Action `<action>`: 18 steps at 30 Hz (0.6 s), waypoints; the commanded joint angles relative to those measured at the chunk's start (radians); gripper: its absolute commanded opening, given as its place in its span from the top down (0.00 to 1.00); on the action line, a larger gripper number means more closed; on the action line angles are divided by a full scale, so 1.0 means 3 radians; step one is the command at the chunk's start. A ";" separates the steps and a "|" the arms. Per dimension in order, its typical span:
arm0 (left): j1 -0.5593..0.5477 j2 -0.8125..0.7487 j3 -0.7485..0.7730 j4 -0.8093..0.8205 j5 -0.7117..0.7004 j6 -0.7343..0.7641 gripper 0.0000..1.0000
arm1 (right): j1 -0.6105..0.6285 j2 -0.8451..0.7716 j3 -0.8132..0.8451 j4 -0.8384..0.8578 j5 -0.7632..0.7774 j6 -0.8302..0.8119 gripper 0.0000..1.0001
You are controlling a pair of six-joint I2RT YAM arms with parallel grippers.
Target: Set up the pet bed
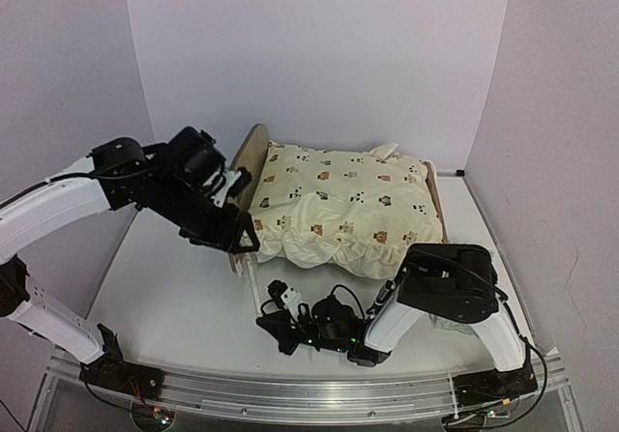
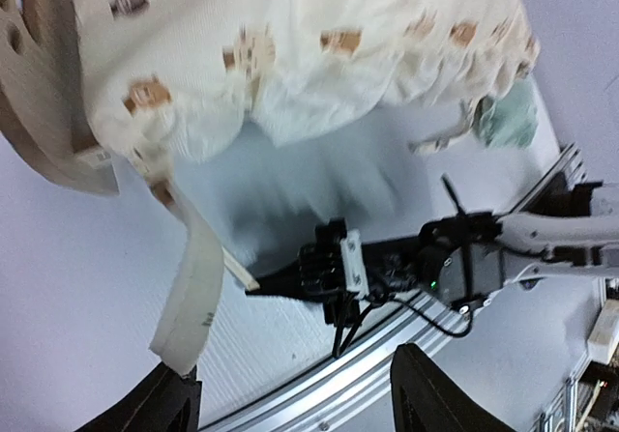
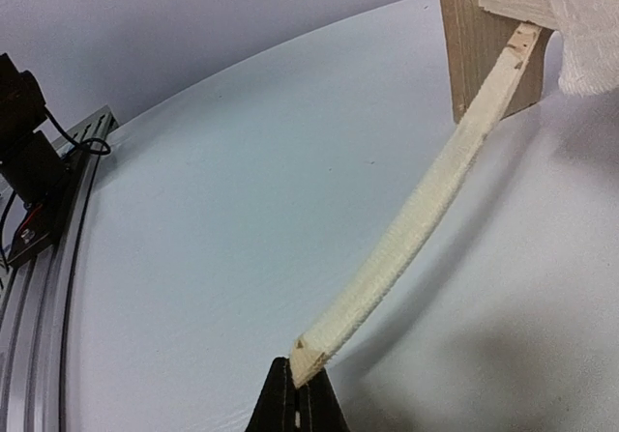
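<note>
Pet bed point(image 1: 253, 154) at the middle of the table point(image 1: 164, 287), its arched headboard on the left arm's side. A cream bear-print cushion point(image 1: 338, 205) lies on the frame, covering the base and bulging over the near rail.

From my remote seat I read the left gripper point(image 2: 295, 398) as wide open and empty. It hangs beside the bed's near corner at the headboard end. In its wrist view the two fingers point(image 2: 426, 393) stand well apart, and the loose end of one cushion tie point(image 2: 189, 287) dangles just above one of them.

The right gripper point(image 3: 298, 388) sits low over the table in front of the bed, jaws pinched tight on the end of a second tie point(image 3: 416, 219). This strap runs in a shallow curve from the fingertips up to a wooden corner post point(image 3: 479, 45) of the frame.

A mint green cloth point(image 2: 508, 113) shows past the cushion's edge in the left wrist view; I cannot tell what it rests on.
</note>
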 commanded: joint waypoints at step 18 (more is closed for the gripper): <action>0.0012 0.0393 0.1059 -0.0304 -0.1474 0.0165 0.39 | 0.0035 -0.0417 -0.0175 -0.0071 -0.1415 0.0209 1.00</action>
